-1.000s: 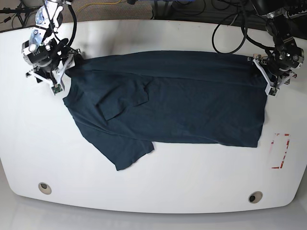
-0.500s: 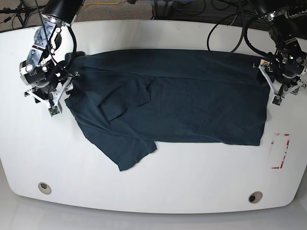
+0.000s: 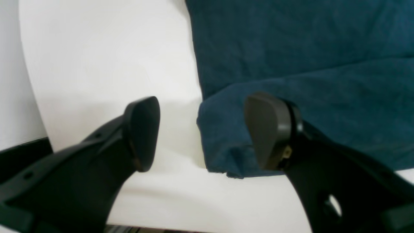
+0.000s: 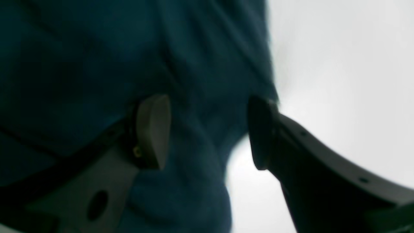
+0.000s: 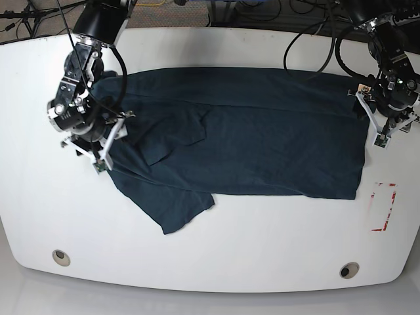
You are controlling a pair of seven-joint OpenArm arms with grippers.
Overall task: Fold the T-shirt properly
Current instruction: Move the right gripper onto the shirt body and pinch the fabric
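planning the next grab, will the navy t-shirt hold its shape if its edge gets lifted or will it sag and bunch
Likely floppy: the T-shirt lies flat with soft wrinkles, and its corner curls in a loose roll between the open left gripper fingers. It probably drags and bunches when pulled, as the rumpled folds by the right gripper suggest. It looks light, so one pinched edge would probably sag.

R wrist view blurred; T-shirt (image 4: 97, 64) edges cut off.

Left hand (image 3: 202, 131) held low at the far right of the base view, fingers (image 3: 144, 131) spread apart, nothing clamped between them. Right hand (image 4: 207, 132) held at the left side, arm reaching down from the top edge, fingers (image 4: 155, 129) likewise parted, pointed downward, no grip closed.
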